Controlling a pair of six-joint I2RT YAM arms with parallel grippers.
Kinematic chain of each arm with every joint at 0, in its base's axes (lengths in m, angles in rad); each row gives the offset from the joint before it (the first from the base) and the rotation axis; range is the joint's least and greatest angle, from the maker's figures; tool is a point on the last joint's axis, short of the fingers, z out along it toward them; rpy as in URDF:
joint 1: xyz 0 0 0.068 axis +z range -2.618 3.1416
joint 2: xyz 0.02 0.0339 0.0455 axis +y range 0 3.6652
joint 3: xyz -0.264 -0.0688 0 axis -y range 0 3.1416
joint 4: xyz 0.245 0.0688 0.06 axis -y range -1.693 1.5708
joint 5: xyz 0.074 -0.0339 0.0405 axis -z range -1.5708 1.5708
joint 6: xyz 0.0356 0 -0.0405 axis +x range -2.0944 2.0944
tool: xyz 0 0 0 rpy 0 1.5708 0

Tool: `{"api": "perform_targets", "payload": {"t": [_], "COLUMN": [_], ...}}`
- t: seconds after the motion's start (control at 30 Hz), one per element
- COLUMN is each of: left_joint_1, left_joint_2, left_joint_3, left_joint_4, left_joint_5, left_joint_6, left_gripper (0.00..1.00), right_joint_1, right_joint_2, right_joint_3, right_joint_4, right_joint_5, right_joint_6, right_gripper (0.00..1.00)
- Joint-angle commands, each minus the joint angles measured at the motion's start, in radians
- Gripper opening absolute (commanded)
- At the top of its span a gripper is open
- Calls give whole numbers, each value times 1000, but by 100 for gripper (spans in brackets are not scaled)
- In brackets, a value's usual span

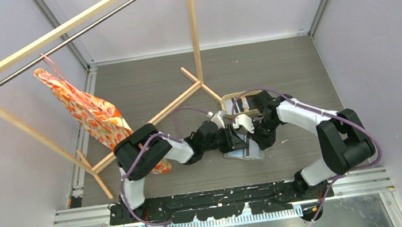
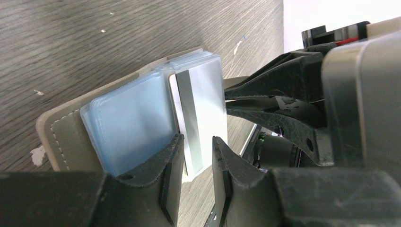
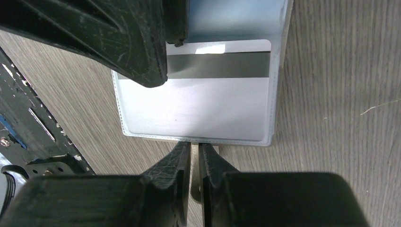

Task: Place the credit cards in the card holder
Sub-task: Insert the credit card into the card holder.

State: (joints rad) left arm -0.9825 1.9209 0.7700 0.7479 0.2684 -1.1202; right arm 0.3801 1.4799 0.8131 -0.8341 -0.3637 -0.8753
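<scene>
Card holder (image 1: 244, 154) lies open on the table at the centre of the top view, with a silver striped credit card (image 3: 198, 104) seemingly in its clear sleeve. In the right wrist view the card's long axis runs left to right. The right gripper (image 3: 195, 158) sits nearer, at the middle of the lower long edge, jaws nearly together — gripping or merely touching, I cannot tell. The left gripper (image 2: 197, 163) straddles one short end, fingers apart.
</scene>
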Motion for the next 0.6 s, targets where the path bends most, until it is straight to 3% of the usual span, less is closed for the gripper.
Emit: {"api": "perform_targets", "payload": {"t": [0.0,0.57], "left_joint_1": [-10,-10], "left_joint_2": [12,4], "left_joint_3": [8,13], "left_joint_4": [122,148], "left_joint_5": [34,30], "left_joint_6": [-20,-6], "left_gripper": [29,30], "right_joint_1": [-3,-93], "right_joint_2": [-33,-64], "right_joint_3": [20,69], "right_joint_4": [21,-87], "right_joint_5": [-50,-109], "right_joint_6": [12,-26], "right_gripper": [17,24]}}
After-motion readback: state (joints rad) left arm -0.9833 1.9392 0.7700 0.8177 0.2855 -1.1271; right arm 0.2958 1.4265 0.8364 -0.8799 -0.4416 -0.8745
